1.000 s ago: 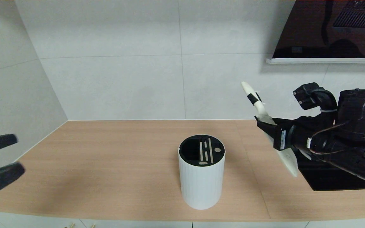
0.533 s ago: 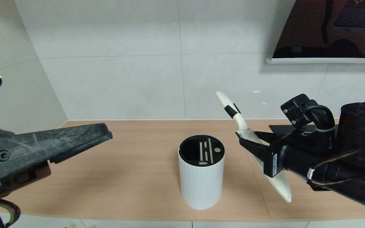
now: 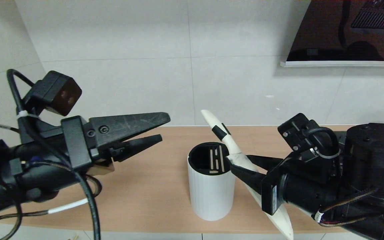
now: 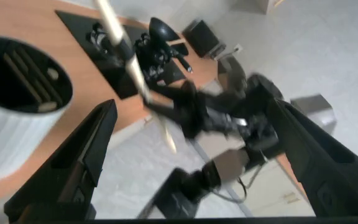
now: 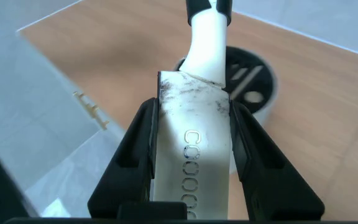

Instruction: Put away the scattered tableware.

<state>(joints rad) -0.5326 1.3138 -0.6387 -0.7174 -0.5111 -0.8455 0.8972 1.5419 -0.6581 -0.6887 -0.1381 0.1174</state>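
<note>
A white ribbed holder (image 3: pixel 212 186) with a black slotted top stands on the wooden counter (image 3: pixel 138 200). My right gripper (image 3: pixel 238 165) is shut on a white knife (image 3: pixel 227 141) with a black band on its handle. The knife is tilted, its handle leaning up over the holder's right rim and its blade pointing down toward the counter's front edge. In the right wrist view the gripper (image 5: pixel 194 111) clamps the knife (image 5: pixel 194 143) above the holder (image 5: pixel 253 81). My left gripper (image 3: pixel 164 127) hangs open and holds nothing, left of the holder (image 4: pixel 14 106) and above the counter.
A dark range hood (image 3: pixel 345 30) hangs on the tiled wall at the back right. A black hob (image 4: pixel 114 74) lies on the counter behind my right arm. Bare counter lies left of the holder.
My right gripper has carried the knife left and lower, up to the holder's right rim. My left arm has swung in from the left edge toward the holder, still open.
</note>
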